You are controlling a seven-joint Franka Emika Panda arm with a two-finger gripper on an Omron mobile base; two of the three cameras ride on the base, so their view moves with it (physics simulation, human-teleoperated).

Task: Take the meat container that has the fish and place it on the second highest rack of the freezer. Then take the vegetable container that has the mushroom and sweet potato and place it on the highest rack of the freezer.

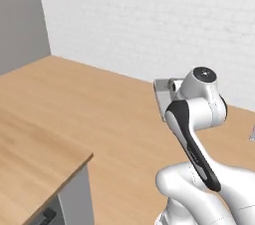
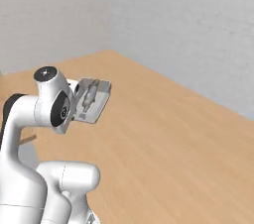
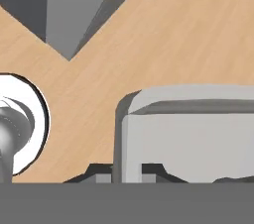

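- The end effector (image 3: 126, 171) is clamped on the near rim of a pale-grey meat container (image 3: 188, 134), its fingertips (image 3: 101, 172) close together on either side of that wall in the hand view.
- In the right base view the meat container (image 2: 92, 100) is held in the air just beside the arm's white wrist, tilted, well above the wooden floor (image 2: 168, 139); a small pale fish (image 2: 89, 94) lies inside it, nearly the tray's own colour.
- In the left base view only an edge of the meat container (image 1: 163, 94) shows, behind the wrist.
- Open room around the meat container is wide — bare floor runs out from it to the white brick wall (image 2: 188, 25) on the far side, and nothing stands near its free edges.
- Away from the meat container, at the lower left of the left base view, a wooden bench (image 1: 35, 154) ends in a sharp corner with a grey cabinet side under it.
- In the hand view, beyond the meat container's far rim, a grey cabinet's edge (image 3: 64, 10) stands over the floor — well apart from the tray.
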